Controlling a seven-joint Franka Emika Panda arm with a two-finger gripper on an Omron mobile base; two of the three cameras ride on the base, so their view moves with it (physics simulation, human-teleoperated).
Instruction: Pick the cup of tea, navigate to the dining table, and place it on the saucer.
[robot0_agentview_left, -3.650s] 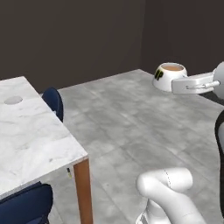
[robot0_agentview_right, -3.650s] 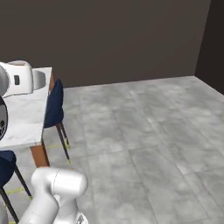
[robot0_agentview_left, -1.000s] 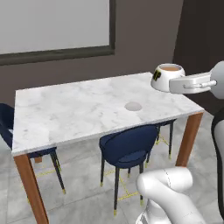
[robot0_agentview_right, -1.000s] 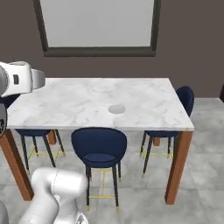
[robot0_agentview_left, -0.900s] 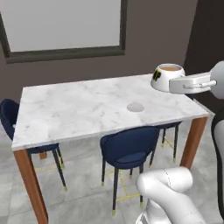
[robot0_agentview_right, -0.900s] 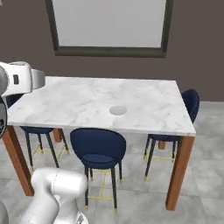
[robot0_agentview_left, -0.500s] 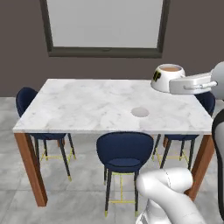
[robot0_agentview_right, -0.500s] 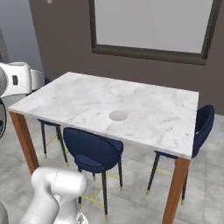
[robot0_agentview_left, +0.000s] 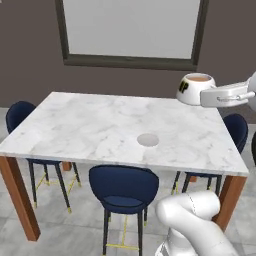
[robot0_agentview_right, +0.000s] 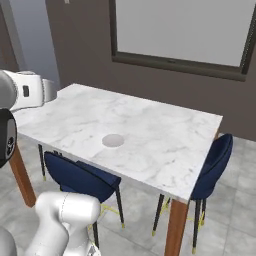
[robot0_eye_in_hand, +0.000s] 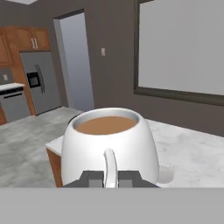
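In the left base view, the cup of tea (robot0_agentview_left: 195, 88) hangs in the air above the far right part of the dining table (robot0_agentview_left: 90, 127), upright, with brown tea showing at its rim and a dark mark on its side. The white arm reaches in from the right and meets the cup at its right side. The saucer (robot0_agentview_left: 148, 140) lies flat on the marble towards the near edge, right of centre, well apart from the cup and lower. A dark blue chair (robot0_agentview_left: 123, 189) stands at the near side, just below the saucer's spot.

In the right base view, the saucer (robot0_agentview_right: 113, 140) sits on the table's (robot0_agentview_right: 165, 132) near left part. Another blue chair (robot0_agentview_right: 215, 166) stands at the right end, and a large framed window (robot0_agentview_right: 190, 30) fills the far wall.

In the hand view, the gripper (robot0_eye_in_hand: 110, 178) has its two dark fingertips (robot0_eye_in_hand: 92, 178) closed narrowly on the cup's (robot0_eye_in_hand: 110, 146) handle, which stands upright between them. The cup is level and full. Beyond it the marble top (robot0_eye_in_hand: 192, 151) stretches to the right, with the saucer (robot0_eye_in_hand: 167, 174) peeping out by the cup's lower right.
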